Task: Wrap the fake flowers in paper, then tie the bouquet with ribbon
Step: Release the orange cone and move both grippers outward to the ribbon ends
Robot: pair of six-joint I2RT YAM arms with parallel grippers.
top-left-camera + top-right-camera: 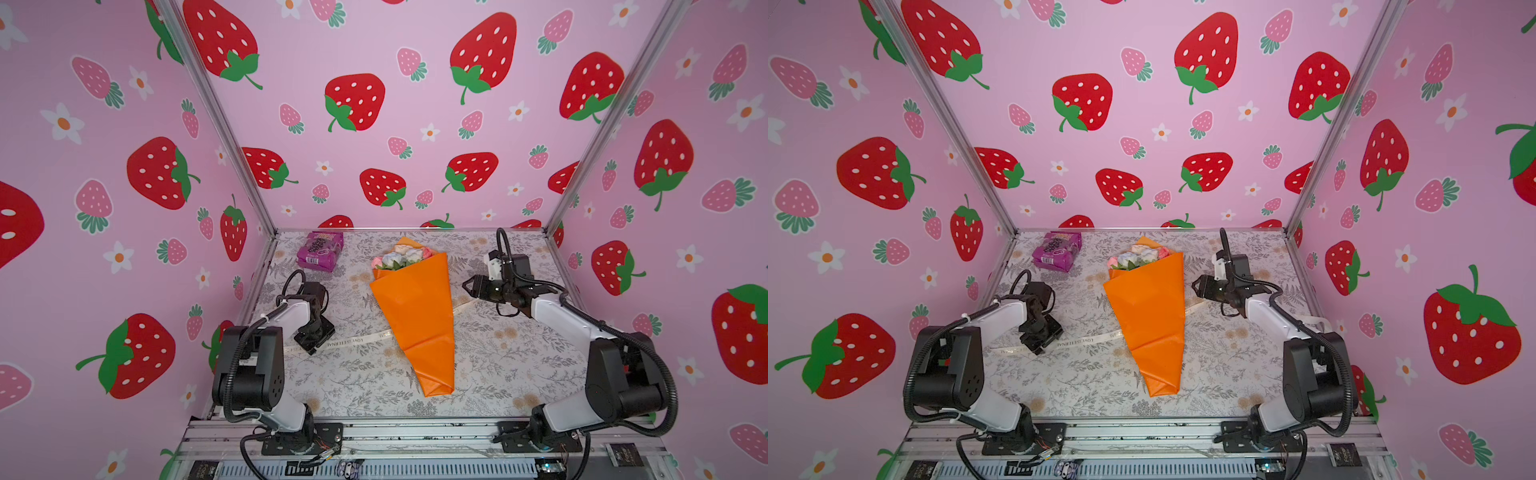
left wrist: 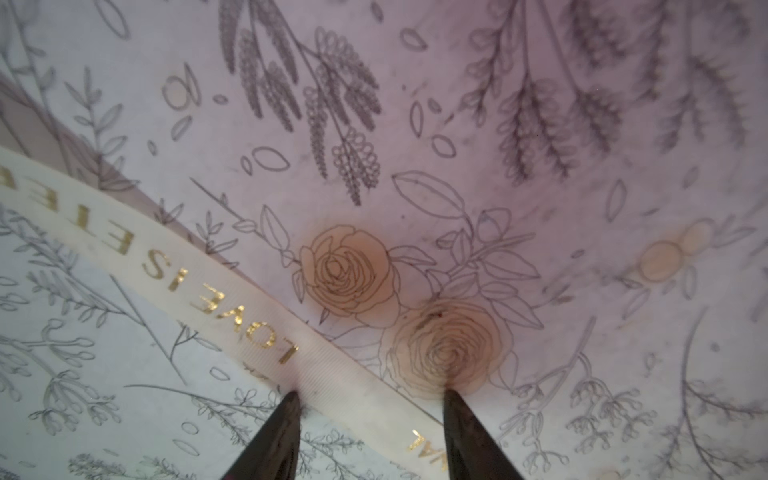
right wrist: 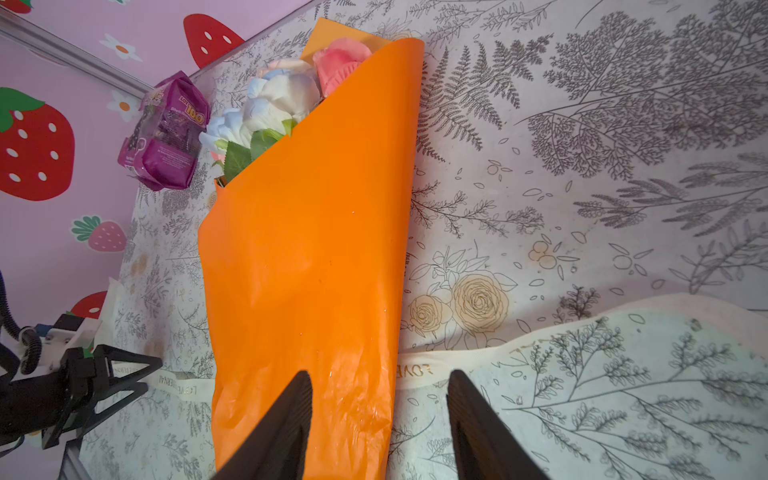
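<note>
The bouquet of fake flowers (image 1: 415, 307) (image 1: 1150, 316) lies in the middle of the table, a cone of orange paper with pink and white heads at its far end (image 3: 286, 91). A cream ribbon (image 1: 357, 340) (image 1: 1084, 341) with gold letters runs across the table and passes under the cone. My left gripper (image 1: 309, 347) (image 2: 372, 394) points down at the ribbon (image 2: 166, 257) left of the bouquet, open, with one tip on either side of the ribbon. My right gripper (image 1: 467, 286) (image 3: 380, 374) hovers open to the right of the cone, above the ribbon (image 3: 457, 357), holding nothing.
A purple snack packet (image 1: 320, 251) (image 1: 1057, 251) (image 3: 166, 133) lies at the back left of the table. Strawberry-print walls close in the left, back and right sides. An aluminium rail (image 1: 415, 432) carrying both arm bases runs along the front edge.
</note>
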